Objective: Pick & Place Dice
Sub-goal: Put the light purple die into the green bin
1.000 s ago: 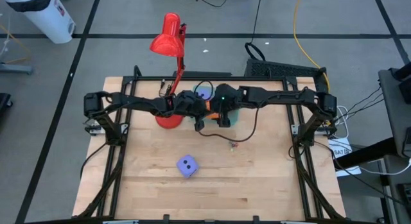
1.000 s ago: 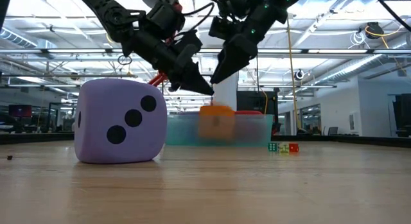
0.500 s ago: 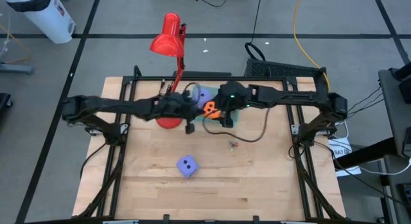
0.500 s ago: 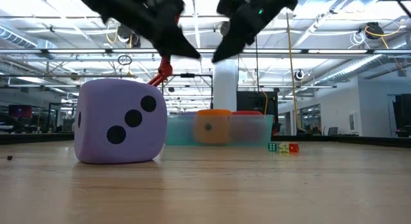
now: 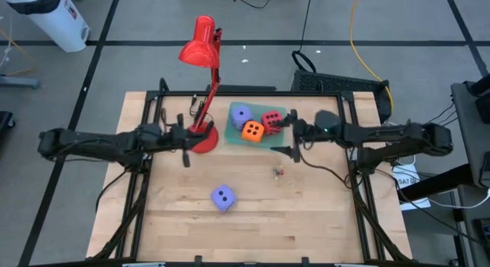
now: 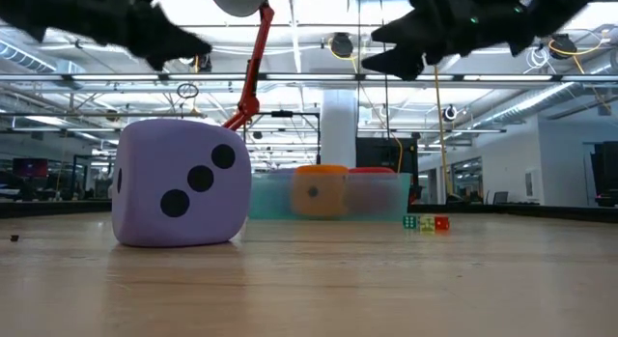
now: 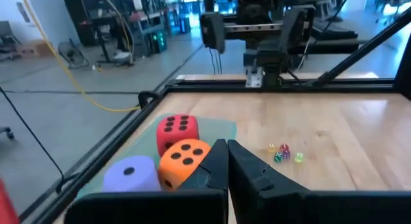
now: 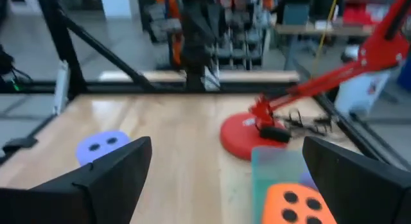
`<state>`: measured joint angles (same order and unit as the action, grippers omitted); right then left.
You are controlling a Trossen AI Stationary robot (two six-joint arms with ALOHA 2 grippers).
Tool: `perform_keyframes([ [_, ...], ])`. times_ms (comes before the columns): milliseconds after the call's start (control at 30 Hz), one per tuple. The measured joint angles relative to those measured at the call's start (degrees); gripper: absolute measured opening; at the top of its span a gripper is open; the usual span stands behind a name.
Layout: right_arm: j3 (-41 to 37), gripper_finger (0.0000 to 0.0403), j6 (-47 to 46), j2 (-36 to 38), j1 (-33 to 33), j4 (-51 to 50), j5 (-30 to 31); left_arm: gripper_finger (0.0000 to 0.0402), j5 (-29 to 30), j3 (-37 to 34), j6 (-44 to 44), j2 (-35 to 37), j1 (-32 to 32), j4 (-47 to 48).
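We see the wooden table (image 5: pixel 306 213) with the red lamp (image 5: pixel 200 49) at its back edge. Our left gripper (image 5: pixel 184 139) hovers beside the lamp base, fingers pressed together; our right gripper (image 5: pixel 293 135) hangs just beside the green tray (image 5: pixel 282 138), fingers spread. The tray holds a lavender die (image 5: pixel 242 115), an orange die (image 5: pixel 253 131) and a red die (image 5: pixel 271 120). Another lavender die (image 5: pixel 223 197) sits alone mid-table, near tiny dice (image 5: pixel 277 173).

Two dark, slender arms on black tube frames. Left gripper (image 7: pixel 226 161): black tapered fingers. Right gripper (image 8: pixel 221 169): broad black fingers. Black cable droops below right arm (image 5: pixel 383 135); green indicator light there.
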<state>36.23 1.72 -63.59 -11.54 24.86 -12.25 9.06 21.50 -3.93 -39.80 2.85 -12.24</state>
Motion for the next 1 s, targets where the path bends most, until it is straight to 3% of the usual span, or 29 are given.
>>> perform_keyframes([
  [133, -8.85, 0.0393, 0.13, 0.28, 2.53, 13.70, 0.08, 0.0000, 0.56, -5.30, 3.69, 5.12, 0.00, 0.04],
  [233, -12.29, 0.0393, 1.60, 0.12, 3.67, 18.46, -0.05, 0.0000, 2.41, -8.22, 3.69, 6.89, 0.00, 0.05],
  [400, -14.48, 0.0393, -0.54, 1.06, 4.95, 18.66, 0.06, 0.0000, 2.07, -10.31, -1.35, 10.05, 1.21, -1.54],
  [600, -14.95, 0.0393, -0.67, 1.04, 4.98, 18.68, 0.13, 0.0000, 0.18, -11.24, -1.46, 13.56, 1.02, -0.47],
  [1000, -14.95, 0.0393, -1.01, 1.02, 4.97, 19.13, 0.11, 0.0000, 3.04, -11.24, -0.33, 26.03, -0.04, 12.51],
])
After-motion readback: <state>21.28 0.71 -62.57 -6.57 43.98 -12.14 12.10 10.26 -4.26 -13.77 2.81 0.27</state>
